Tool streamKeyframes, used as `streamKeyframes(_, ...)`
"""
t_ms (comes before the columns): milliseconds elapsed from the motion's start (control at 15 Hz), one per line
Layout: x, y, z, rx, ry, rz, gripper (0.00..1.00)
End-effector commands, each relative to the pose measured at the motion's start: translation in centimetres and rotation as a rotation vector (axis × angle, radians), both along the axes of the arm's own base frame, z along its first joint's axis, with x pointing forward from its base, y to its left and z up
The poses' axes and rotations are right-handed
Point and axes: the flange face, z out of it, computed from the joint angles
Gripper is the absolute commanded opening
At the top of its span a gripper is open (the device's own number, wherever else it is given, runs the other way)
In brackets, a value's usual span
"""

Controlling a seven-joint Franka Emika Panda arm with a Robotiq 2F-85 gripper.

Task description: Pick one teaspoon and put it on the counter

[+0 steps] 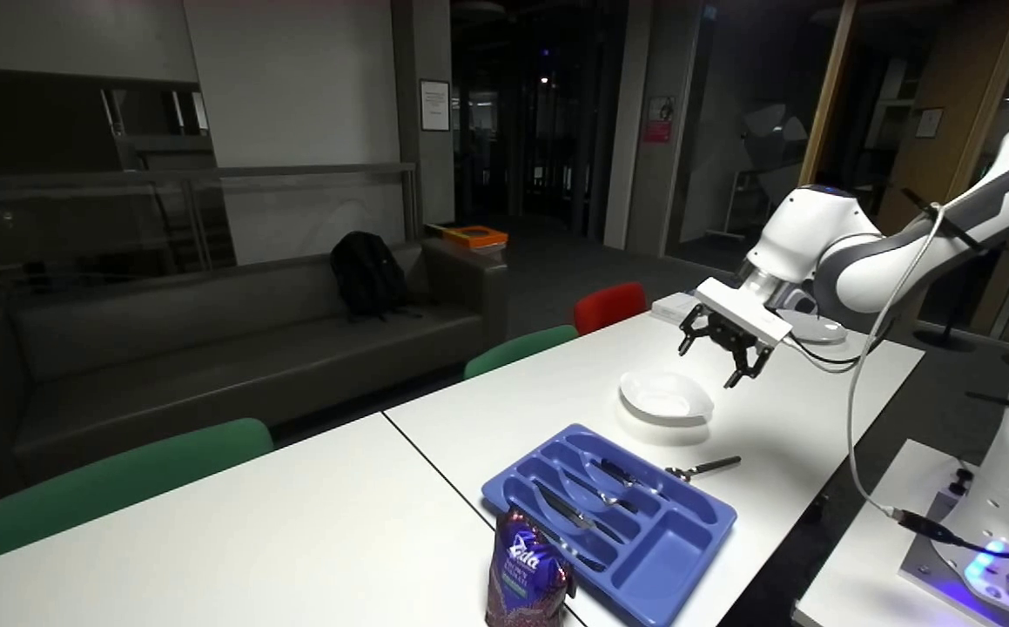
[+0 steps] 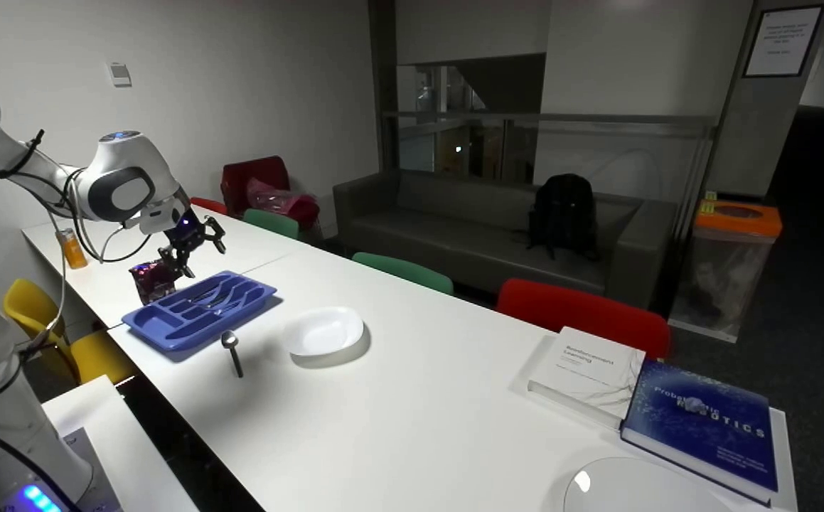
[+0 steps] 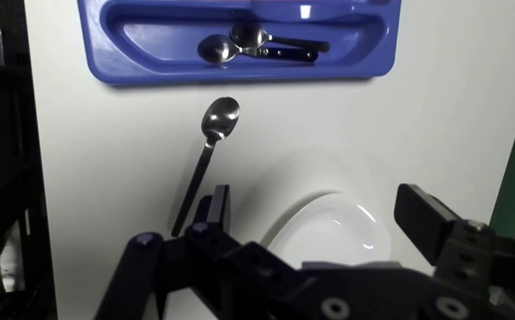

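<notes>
A small metal spoon with a dark handle, by its look the teaspoon, lies flat on the white counter (image 1: 295, 531). It shows in both exterior views (image 1: 713, 466) (image 2: 235, 357) and in the wrist view (image 3: 205, 159). It lies beside the blue cutlery tray (image 1: 662, 557) (image 2: 163, 326) (image 3: 150, 76). Two more small spoons (image 3: 218, 49) (image 3: 248, 34) lie in the tray's nearest compartment in the wrist view. My gripper (image 1: 709, 367) (image 2: 205, 262) (image 3: 313, 200) is open and empty. It hangs above the counter, with a finger near the spoon's handle end in the wrist view.
A white bowl (image 1: 665, 396) (image 2: 323, 333) (image 3: 333, 235) stands by the spoon, below the jaws in the wrist view. A shiny bag (image 1: 526, 575) (image 2: 152, 281) stands by the tray. Two books (image 2: 586, 373) (image 2: 703, 427) and a white plate (image 2: 632, 491) lie at one end.
</notes>
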Motion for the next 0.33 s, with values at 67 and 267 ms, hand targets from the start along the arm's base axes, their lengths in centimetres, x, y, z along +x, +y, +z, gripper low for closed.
streamKeyframes(67, -0.33, 0.08, 0.68, 0.010, 0.004, 0.009, 1.00)
streamKeyframes(267, -0.41, 0.05, 0.85, 0.011, 0.001, 0.008, 1.00)
